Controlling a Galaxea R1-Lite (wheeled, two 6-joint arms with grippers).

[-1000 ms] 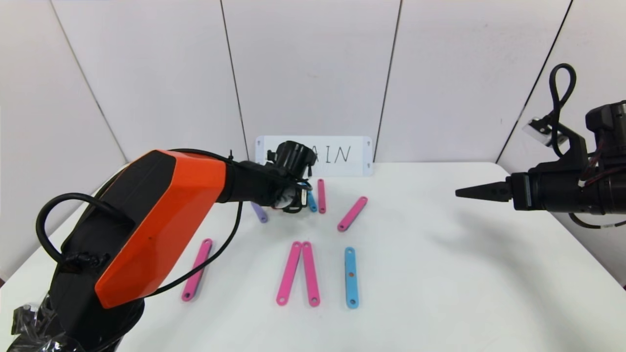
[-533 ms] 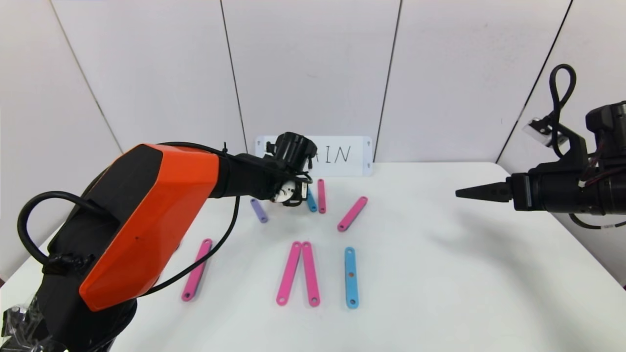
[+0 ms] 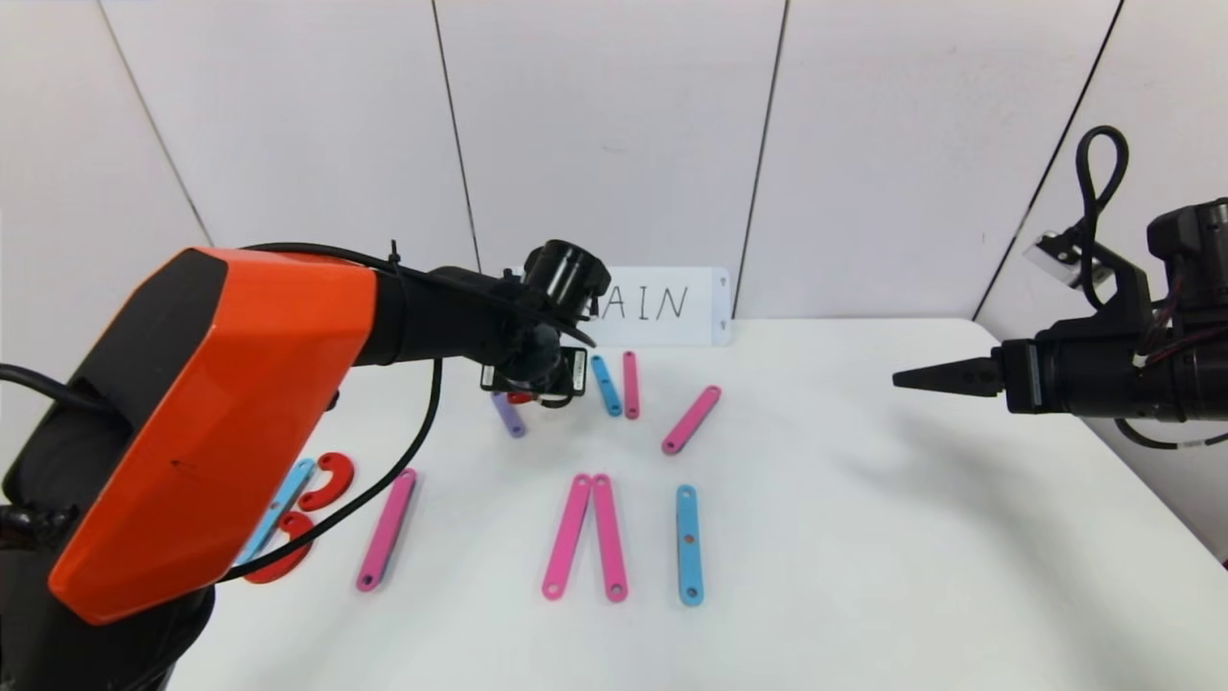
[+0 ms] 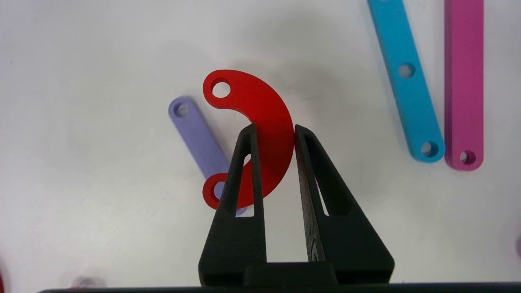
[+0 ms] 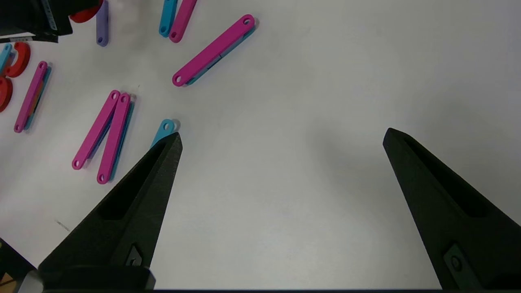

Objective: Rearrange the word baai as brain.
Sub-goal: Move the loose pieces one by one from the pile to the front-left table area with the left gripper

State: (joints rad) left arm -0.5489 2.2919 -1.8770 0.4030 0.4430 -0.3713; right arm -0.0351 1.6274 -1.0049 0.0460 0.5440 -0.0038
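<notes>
While our left gripper [image 4: 273,129] hangs over the white table [image 3: 863,537] just in front of the white card [image 3: 672,305] with its handwritten letters, its two black fingers [image 4: 244,162] are pinched tight on a red C-shaped curve [image 4: 260,134], one finger on each edge of the arc. We hold that curve clear of the tabletop, above a short purple strip [image 4: 199,138] that lies flat, one of the curve's holed ends overlapping the strip in the wrist view. Just to the right of the strip, still near the card, lie a blue strip [image 3: 605,385] and a pink strip [image 3: 630,384] side by side, then a slanted pink strip [image 3: 691,419]. Farther from the card we see two pink strips [image 3: 585,536] meeting at their far ends, with an upright blue strip [image 3: 688,544] beside them. Far left of those sit a lone pink strip [image 3: 386,529], two red curves [image 3: 326,480] and another blue strip [image 3: 278,509]. Our right gripper [image 5: 281,138] waits well to the right of the card, its jaws spread wide and holding nothing.
</notes>
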